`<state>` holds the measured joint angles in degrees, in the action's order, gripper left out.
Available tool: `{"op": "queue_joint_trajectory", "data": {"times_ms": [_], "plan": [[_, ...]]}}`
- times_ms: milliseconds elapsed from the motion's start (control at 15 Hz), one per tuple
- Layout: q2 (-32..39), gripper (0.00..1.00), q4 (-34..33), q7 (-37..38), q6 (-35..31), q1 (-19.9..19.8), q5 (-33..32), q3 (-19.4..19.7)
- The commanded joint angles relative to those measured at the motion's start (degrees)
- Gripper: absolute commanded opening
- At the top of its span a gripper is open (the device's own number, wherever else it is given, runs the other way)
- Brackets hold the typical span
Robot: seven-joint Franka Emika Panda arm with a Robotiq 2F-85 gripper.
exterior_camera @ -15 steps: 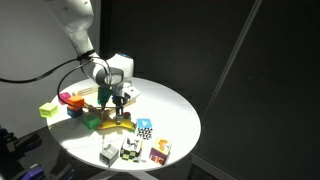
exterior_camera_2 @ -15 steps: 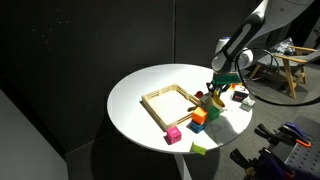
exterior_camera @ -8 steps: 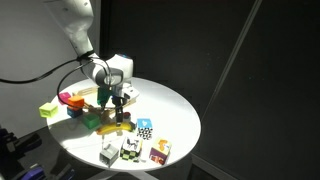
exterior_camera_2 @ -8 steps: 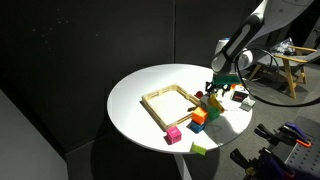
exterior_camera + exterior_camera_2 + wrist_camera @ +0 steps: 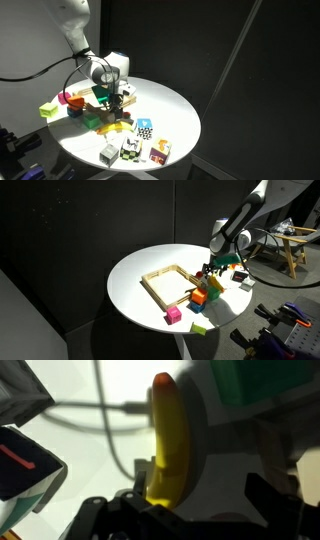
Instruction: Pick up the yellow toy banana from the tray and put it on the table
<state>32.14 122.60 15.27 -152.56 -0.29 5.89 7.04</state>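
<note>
In the wrist view the yellow toy banana [image 5: 165, 440] lies lengthwise on the white table [image 5: 70, 435], casting a shadow to its right. My gripper [image 5: 198, 484] is open over it, with the banana's near end close to the left finger [image 5: 138, 488] and a wide gap to the right finger [image 5: 262, 490]. In both exterior views the gripper [image 5: 118, 101] [image 5: 212, 271] hangs low over the table just outside the light-wood tray [image 5: 160, 276], among the blocks. There the banana shows by the gripper.
Coloured blocks crowd the spot under the gripper: orange [image 5: 197, 304], blue and green [image 5: 199, 328]. Several patterned cubes [image 5: 145, 127] stand near the table's front edge. A cable's shadow crosses the wrist view.
The jaws have gone from shut on the banana to wide open, letting it go onto the table. The gripper has lifted slightly.
</note>
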Motion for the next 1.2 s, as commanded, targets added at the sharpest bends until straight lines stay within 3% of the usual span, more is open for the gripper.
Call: {"op": "queue_joint_trajectory", "data": {"times_ms": [0, 667, 1133], "plan": [[-4.52, 1.00, 3.71, -5.02, -0.17, -0.07, -2.68, -0.70], [-13.72, 1.00, 9.10, -7.01, 3.58, 3.34, -11.28, -0.93], [-21.87, 1.00, 13.47, -8.46, 5.59, 3.14, -10.25, -3.71]]}}
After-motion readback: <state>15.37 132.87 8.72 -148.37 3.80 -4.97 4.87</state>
